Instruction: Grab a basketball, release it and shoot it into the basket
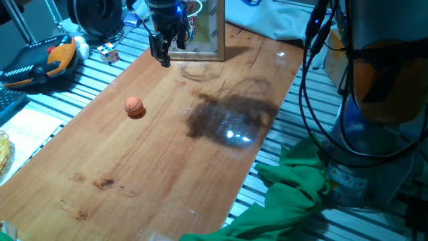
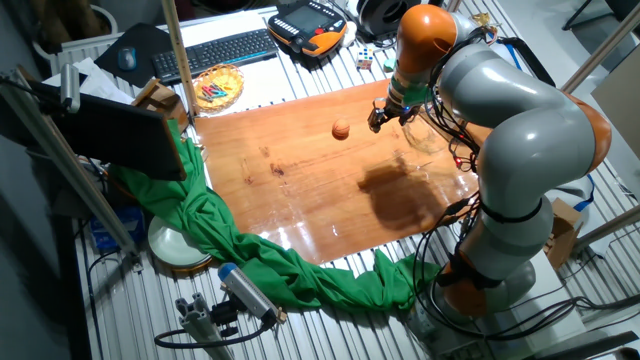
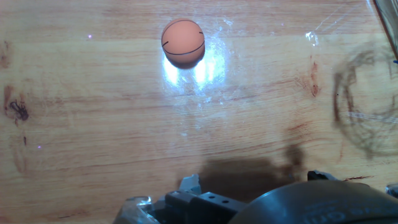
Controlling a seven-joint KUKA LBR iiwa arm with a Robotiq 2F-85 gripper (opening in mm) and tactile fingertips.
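Wooden tabletop (image 1: pixel 167 154): one board, lit by glare patches and crossed by the arm's dark shadow. It lies under the claw and runs out well past it on every side seen.

Arm (image 2: pixel 520 130): one KUKA arm, grey links with orange joints, bent over the far part of the board.

Green cloth (image 2: pixel 230 235): one, bunched along a table edge well away from the claw.

Keyboard (image 2: pixel 215 50): one, off the board, well apart from the claw.

Teach pendant (image 1: pixel 40 60): one, black and orange, off the board to the side of the claw.

Basket (image 1: pixel 200 30): one, light wooden-framed backboard standing upright just behind the claw in one fixed view. Rim and net are mostly hidden by the claw there; I cannot tell their state.

Claw (image 1: pixel 162 53): one two-finger gripper, dark, pointing down, raised above the board. Nothing is between the fingers. The fingers stand fully open.

Puzzle cube (image 1: pixel 108 52): one, multicoloured, off the board, to the side of the claw beside the pendant.

Basketball (image 1: pixel 134 106): one, orange with thin dark seams. It rests on the board, free, apart from the claw and clear of its fingers. In the hand view the ball (image 3: pixel 183 43) sits ahead of the hand, near the upper edge, beside a glare patch.
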